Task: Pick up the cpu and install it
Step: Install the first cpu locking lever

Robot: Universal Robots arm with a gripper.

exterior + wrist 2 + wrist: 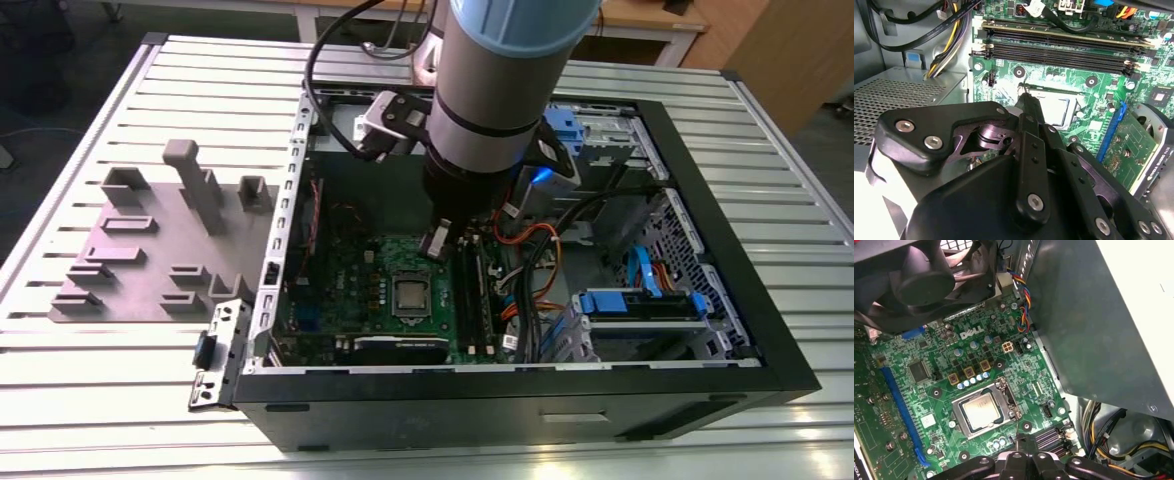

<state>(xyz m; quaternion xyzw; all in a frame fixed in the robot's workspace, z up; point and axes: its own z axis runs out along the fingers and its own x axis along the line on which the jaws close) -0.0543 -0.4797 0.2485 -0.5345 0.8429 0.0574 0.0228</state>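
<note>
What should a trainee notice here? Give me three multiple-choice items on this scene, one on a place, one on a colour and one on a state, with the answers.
1. Where does the cpu lie?
A. in the socket on the motherboard
B. on the slatted table outside the case
C. on top of the memory slots

2. What colour is the motherboard?
A. red
B. white
C. green

3. In what state is the computer case?
A. shut, with its side panel on
B. open, with its inside exposed
C. standing upright on its end

Answers:
1 A: in the first wrist view the cpu sits flat inside the socket.
2 C: the motherboard is green.
3 B: in the exterior view the computer case lies on its side with no panel over it, so the board and cables show.
</note>
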